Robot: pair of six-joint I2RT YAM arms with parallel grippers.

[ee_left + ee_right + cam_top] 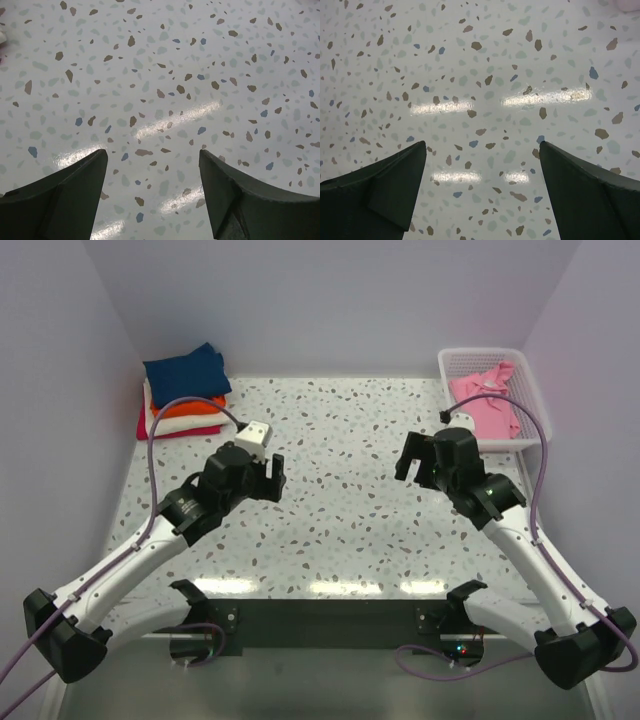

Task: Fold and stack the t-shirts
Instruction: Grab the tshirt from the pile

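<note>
Left tool (152, 154): jaws spread wide, gripping nothing, poised over the speckled worktop (165, 75). Right tool (482, 146): jaws even wider, also empty. Each wrist view shows only bare worktop between the jaws.

Only the top view shows the garments in full. The folded t-shirt stack (185, 400) sits at the far-left corner, navy blue uppermost, then orange, cream-white and red. The light pink t-shirt (487, 405) lies crumpled inside the white mesh basket (470, 358) at the far-right corner. Both are well apart from the tools.

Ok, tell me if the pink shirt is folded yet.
Not folded: the pink shirt lies bunched and rumpled inside the basket.
</note>
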